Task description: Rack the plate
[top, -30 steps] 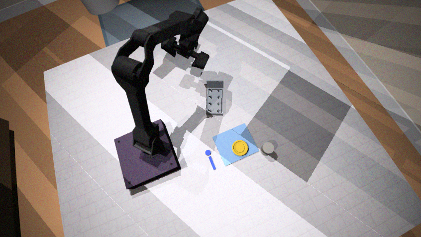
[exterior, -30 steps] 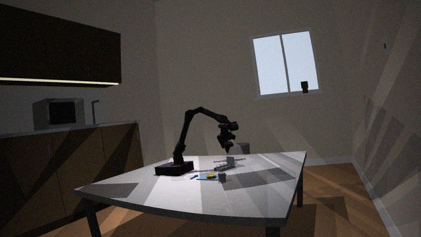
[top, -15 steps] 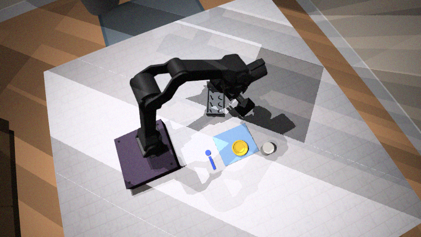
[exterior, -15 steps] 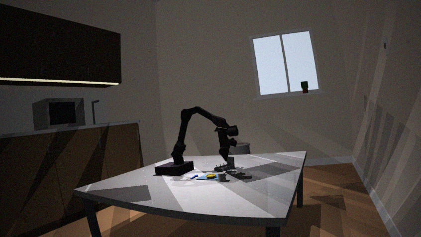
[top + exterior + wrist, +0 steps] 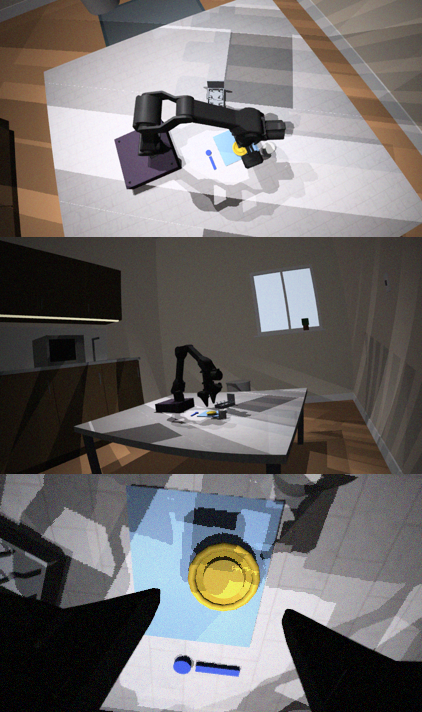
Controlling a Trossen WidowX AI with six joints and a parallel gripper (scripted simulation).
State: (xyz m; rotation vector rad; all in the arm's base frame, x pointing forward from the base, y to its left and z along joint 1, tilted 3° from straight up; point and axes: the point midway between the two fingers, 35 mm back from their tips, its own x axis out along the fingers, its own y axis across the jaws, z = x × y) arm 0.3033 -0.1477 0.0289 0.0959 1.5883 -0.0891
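Note:
The yellow round plate (image 5: pixel 237 149) (image 5: pixel 211 413) (image 5: pixel 223 580) lies flat on a light blue mat (image 5: pixel 223 149) (image 5: pixel 201 414) (image 5: pixel 160 616). My gripper (image 5: pixel 210 404) (image 5: pixel 222 605) is open and empty, pointing down above the plate, with clear height between the fingertips and the plate. In the wrist view the plate appears between and slightly beyond the fingertips. In the top view the arm hides part of the plate and mat. The grey dish rack (image 5: pixel 216 94) (image 5: pixel 224 406) stands beyond the mat with nothing standing in its visible slots; the arm hides its near end in the top view.
A pale grey mug (image 5: pixel 269 147) (image 5: pixel 222 414) stands close beside the mat. A blue spoon-like utensil (image 5: pixel 212 162) (image 5: pixel 194 414) (image 5: pixel 217 669) lies on the mat's other side, towards the arm's dark purple base (image 5: pixel 132 162) (image 5: pixel 169 408). The rack has a tall end panel (image 5: pixel 215 84) (image 5: pixel 231 398).

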